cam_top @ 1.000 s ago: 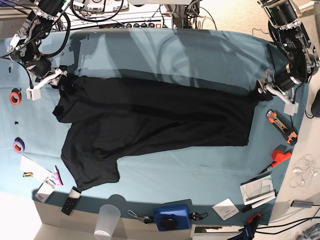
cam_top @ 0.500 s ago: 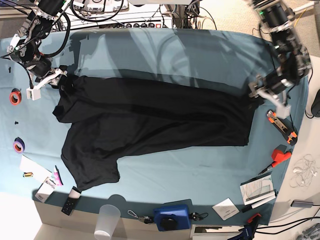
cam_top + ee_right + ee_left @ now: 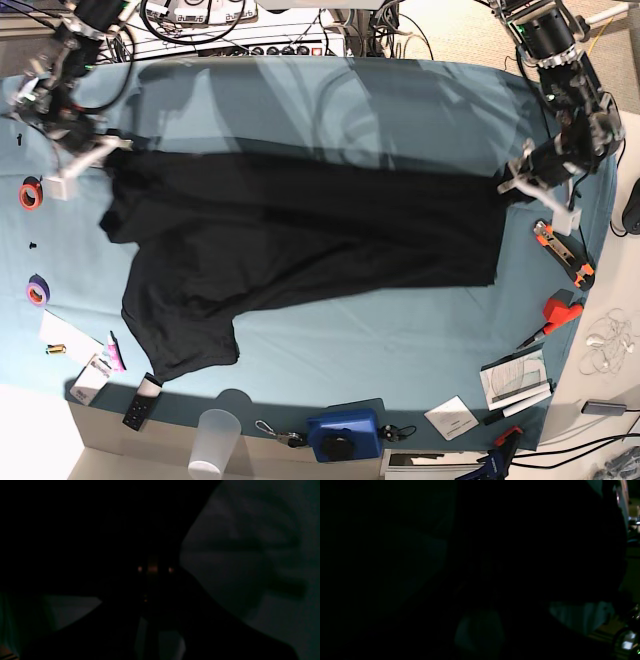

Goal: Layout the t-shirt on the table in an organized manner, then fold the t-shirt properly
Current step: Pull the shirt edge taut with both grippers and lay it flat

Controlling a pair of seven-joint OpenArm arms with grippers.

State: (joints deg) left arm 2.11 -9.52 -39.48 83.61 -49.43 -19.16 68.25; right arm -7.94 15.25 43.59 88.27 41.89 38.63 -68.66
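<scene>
On the bench (image 3: 330, 355), the black t-shirt (image 3: 300, 230) is lying partly bunched, its loose part spreading toward the near left, while the left gripper (image 3: 508, 184) is clamping its far right corner and the right gripper (image 3: 118, 150) is clamping its far left corner.

The right wrist view is very dark. Black fabric of the t-shirt (image 3: 87, 537) fills the upper left and centre, its right edge slanting from the top down toward the middle. The right gripper (image 3: 156, 570) reaches up from the bottom as a dark silhouette, its tips meeting the cloth, with faint reddish glints near them. To the right lies the dim teal-grey table covering (image 3: 287, 630), crossed by blurred shadows; a paler strip of it shows at lower left.
</scene>
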